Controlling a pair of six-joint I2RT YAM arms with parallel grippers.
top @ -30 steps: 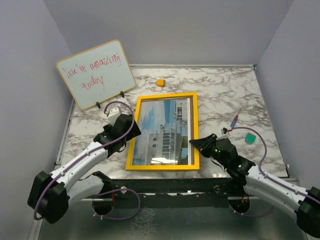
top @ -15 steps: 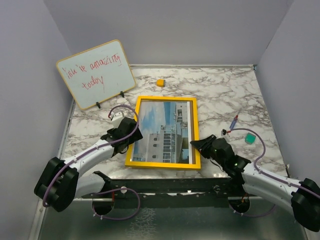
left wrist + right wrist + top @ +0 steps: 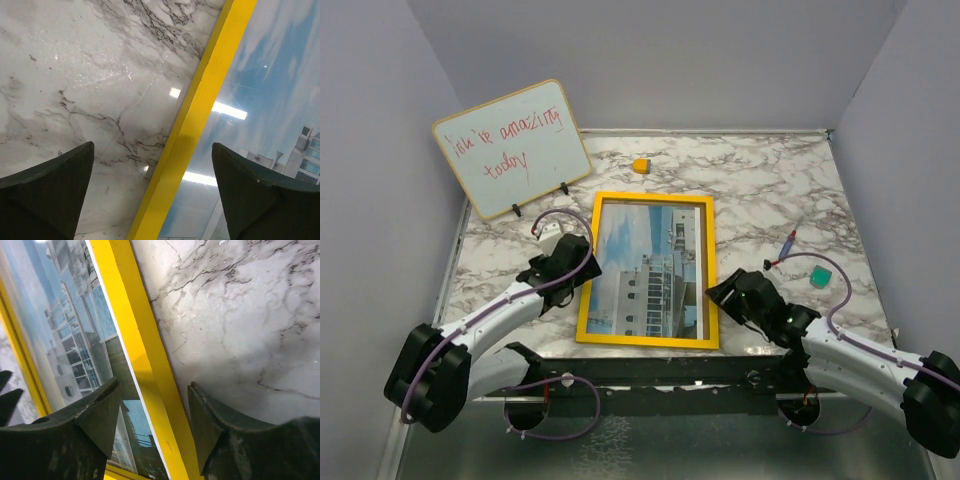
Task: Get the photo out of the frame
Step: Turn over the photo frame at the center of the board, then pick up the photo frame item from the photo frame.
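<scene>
A: Where is the photo (image 3: pixel 645 270)?
B: Inside the frame (image 3: pixel 650 198), face up, flat on the marble bench (image 3: pixel 770 190).
A: And the jaws?
B: Released on the left gripper (image 3: pixel 152 146), wide astride the left rail; parted on the right gripper (image 3: pixel 154 385), astride the right rail, grasping nothing.

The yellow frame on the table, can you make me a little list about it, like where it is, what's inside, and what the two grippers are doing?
frame: lying flat on the marble table, picture side up
photo: inside the frame; white building, blue sky
left gripper: open, one finger on each side of the frame's left border
right gripper: open, one finger on each side of the right border
held: nothing
whiteboard: standing at the back left, red writing
</scene>
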